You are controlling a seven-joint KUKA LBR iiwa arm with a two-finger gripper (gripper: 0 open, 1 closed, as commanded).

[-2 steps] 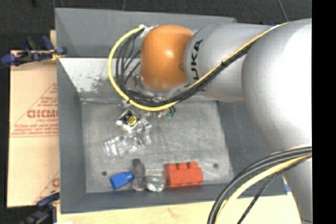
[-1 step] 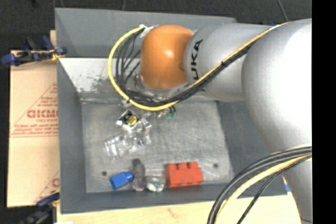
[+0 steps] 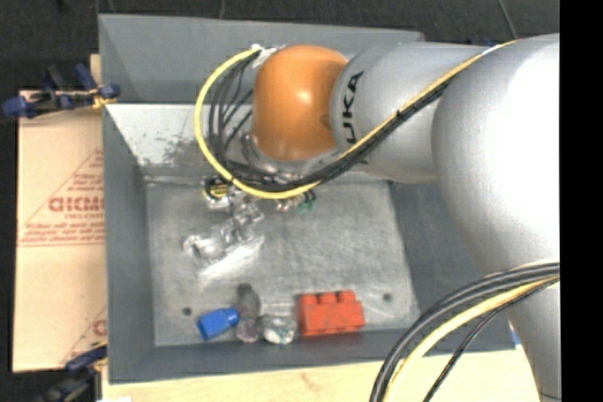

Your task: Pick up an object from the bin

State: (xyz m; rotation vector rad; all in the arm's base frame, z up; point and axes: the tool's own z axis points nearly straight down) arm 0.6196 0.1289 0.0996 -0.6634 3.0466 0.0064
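My gripper (image 3: pixel 245 214) pokes out from under the arm's orange cover, low over the bin's upper-left floor. Most of it is hidden by the cover and cables. Just below and left of it lies a clear, crumpled plastic thing (image 3: pixel 217 249); whether the gripper touches it I cannot tell. Nothing can be seen held.
Along the bin's front wall lie a blue cap-like piece (image 3: pixel 216 324), a grey lump (image 3: pixel 248 299), a small clear thing (image 3: pixel 277 331) and an orange-red brick (image 3: pixel 330 312). The arm covers the bin's back and right side.
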